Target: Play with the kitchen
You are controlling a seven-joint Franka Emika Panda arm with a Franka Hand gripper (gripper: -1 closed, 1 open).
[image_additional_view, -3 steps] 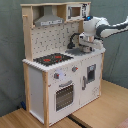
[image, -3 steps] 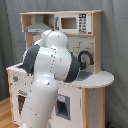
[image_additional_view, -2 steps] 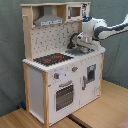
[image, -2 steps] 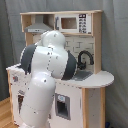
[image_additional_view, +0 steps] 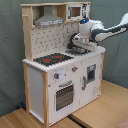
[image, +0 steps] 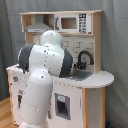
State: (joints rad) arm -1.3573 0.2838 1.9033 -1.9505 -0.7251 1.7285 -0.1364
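Hand [image_additional_view: 76,46] — seen only in the second exterior view, a mostly white and grey mass at the end of the arm [image_additional_view: 102,31], low over the sink end of the toy kitchen [image_additional_view: 62,75]. Whether its fingers are spread or closed, and whether they have hold of anything, cannot be told. In the first exterior view the hand is hidden behind the arm's white body.

Placement, as a judgement — the arm reaches in from the second exterior view's right and bends down at the wrist, which brings the hand to the sink area, where the faucet [image: 83,58] and the grey basin [image: 81,75] sit. That suits working the faucet or something in the basin as the play step in hand.

Kitchen — tall, white and light wood, standing on a wooden surface [image_additional_view: 107,107]. Black stovetop [image_additional_view: 52,59] with red rings, toward the second exterior view's left of the hand. Oven door [image_additional_view: 64,95] and knobs on the front below. Grey hood [image_additional_view: 48,21] and small microwave [image: 69,23] on the top shelf.

Change against the earlier pictures — in the second exterior view the wrist has dropped from above the counter's far end and come in toward the stovetop, closer to the backsplash. In the first exterior view the arm's bulk has shifted slightly. The kitchen itself has not moved.
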